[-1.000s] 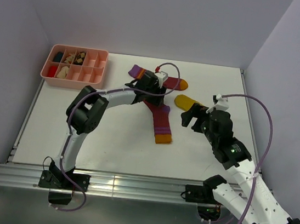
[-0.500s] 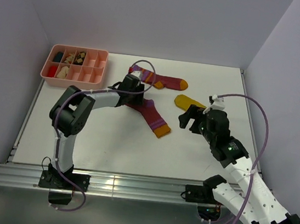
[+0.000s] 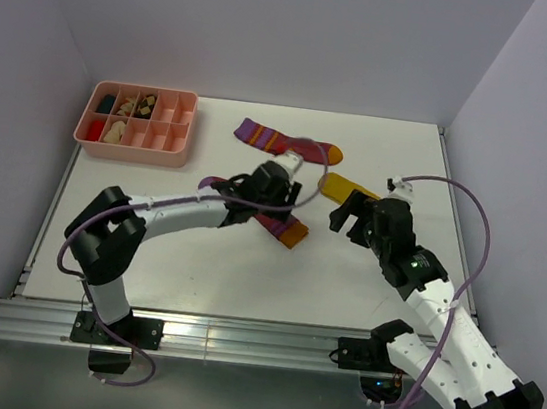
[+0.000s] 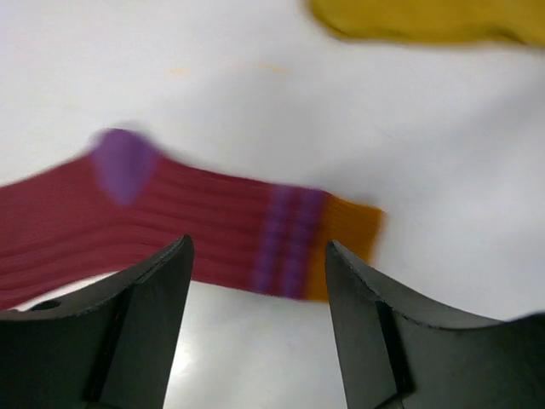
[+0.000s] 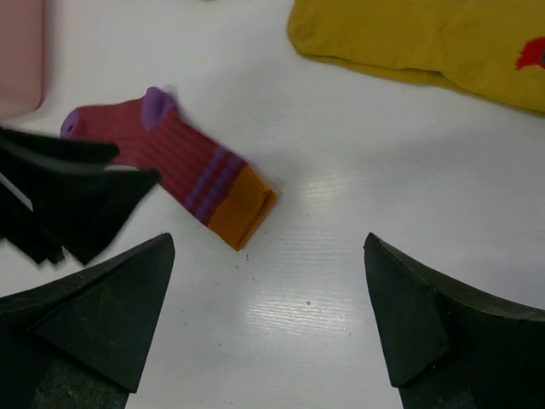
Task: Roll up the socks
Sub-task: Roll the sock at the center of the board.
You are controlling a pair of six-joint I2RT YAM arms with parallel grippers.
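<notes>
Two robot arms work over a white table [image 3: 244, 271] strewn with socks. The left gripper [image 4: 257, 256] hangs low above a maroon sock [image 5: 183, 170], its two black fingers [image 4: 145, 290] set apart with nothing between them. In the blurred left wrist view the sock lies flat on the table beyond the fingers, and its purple stripes and orange cuff [image 4: 349, 234] show in the gap. From overhead, the left gripper [image 3: 281, 187] and its forearm cover most of the maroon sock [image 3: 288, 230], which lies near the middle of the table with the cuff end sticking out toward the near edge. The right gripper [image 5: 268, 247] hovers just to the right with its jaws spread wide and empty. Its camera looks down on the maroon sock's cuff and on bare table. Seen from above, the right gripper [image 3: 348, 214] sits at the near end of a mustard-yellow sock [image 3: 348, 187], which lies flat and apart from the maroon one. A small red picture [image 5: 532, 53] shows on the mustard-yellow sock [image 5: 409, 38]. A second maroon sock [image 3: 286, 144] lies stretched out farther back, purple cuff to the left and orange toe to the right. A pink tray [image 3: 129, 152] with compartments stands at the far left corner, well apart from the socks
</notes>
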